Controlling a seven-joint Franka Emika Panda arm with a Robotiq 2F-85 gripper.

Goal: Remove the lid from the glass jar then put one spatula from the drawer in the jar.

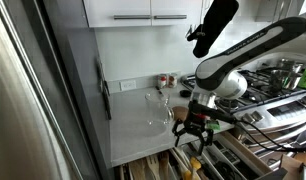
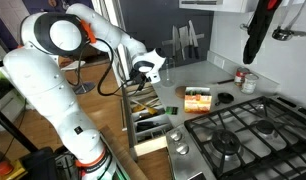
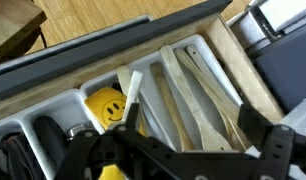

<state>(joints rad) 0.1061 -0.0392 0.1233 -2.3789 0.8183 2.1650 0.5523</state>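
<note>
The open drawer (image 3: pixel 93 62) fills the wrist view. Its divided compartments hold long wooden utensils (image 3: pixel 198 105) at center right and a yellow smiley-face utensil (image 3: pixel 106 105) at center left. The claw (image 3: pixel 173 145) hangs above them at the bottom of the frame, released and spread wide, gripping nothing. In an exterior view, the glass jar (image 1: pixel 158 108) stands on the pale tabletop (image 1: pixel 128 135), up and left of the claw (image 1: pixel 190 130).
</note>
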